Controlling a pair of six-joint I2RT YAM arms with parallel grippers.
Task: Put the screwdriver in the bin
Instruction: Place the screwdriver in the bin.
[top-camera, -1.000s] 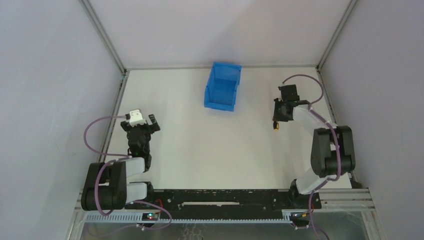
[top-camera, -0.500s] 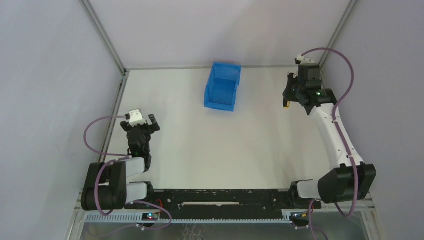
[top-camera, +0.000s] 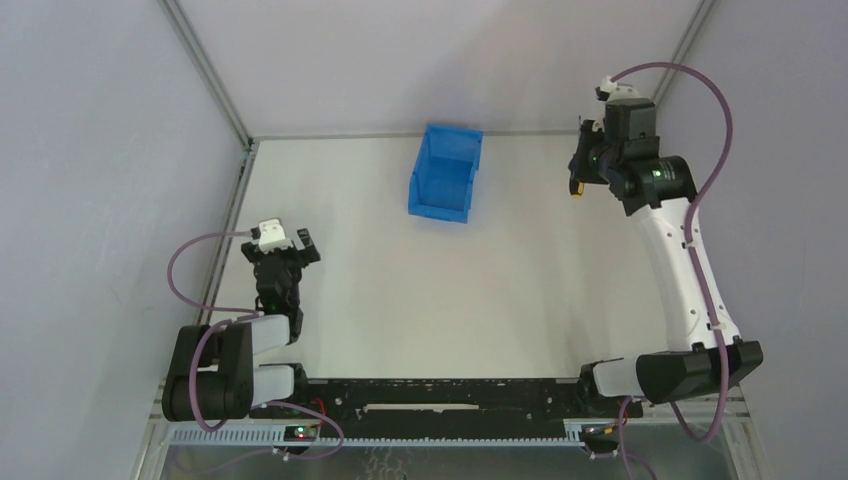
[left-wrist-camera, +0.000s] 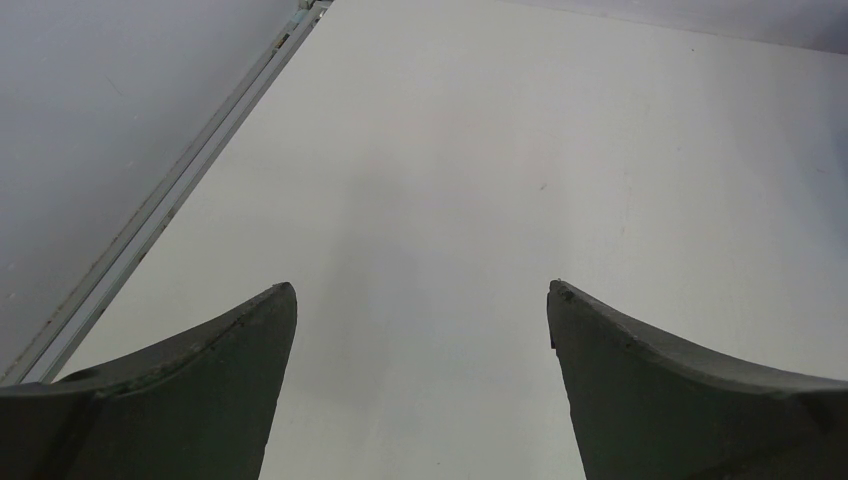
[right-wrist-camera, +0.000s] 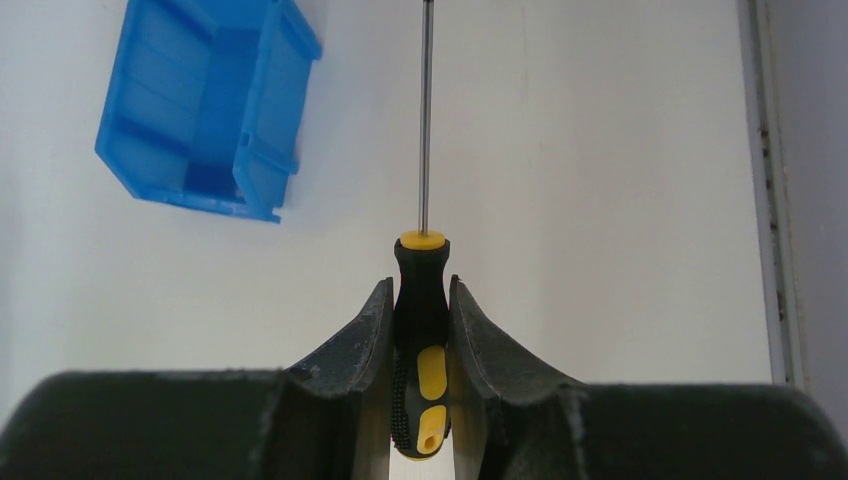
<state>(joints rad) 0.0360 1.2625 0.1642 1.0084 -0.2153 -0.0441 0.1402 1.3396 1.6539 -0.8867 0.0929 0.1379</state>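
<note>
My right gripper is shut on the black and yellow handle of the screwdriver. Its thin grey shaft points straight ahead, away from the jaws. In the top view the right gripper is raised at the far right of the table, and the handle's yellow end shows below it. The blue bin stands at the far middle of the table, well left of the gripper; in the right wrist view the bin lies at the upper left. My left gripper is open and empty over bare table at the near left.
The white table is enclosed by grey walls on the left, back and right. A metal rail runs along the left edge and another along the right edge. The arm bases and a black bar line the near edge.
My right arm has stretched out and lifted, carrying the screwdriver from mid-right to the far right of the table. The left arm has not moved.
</note>
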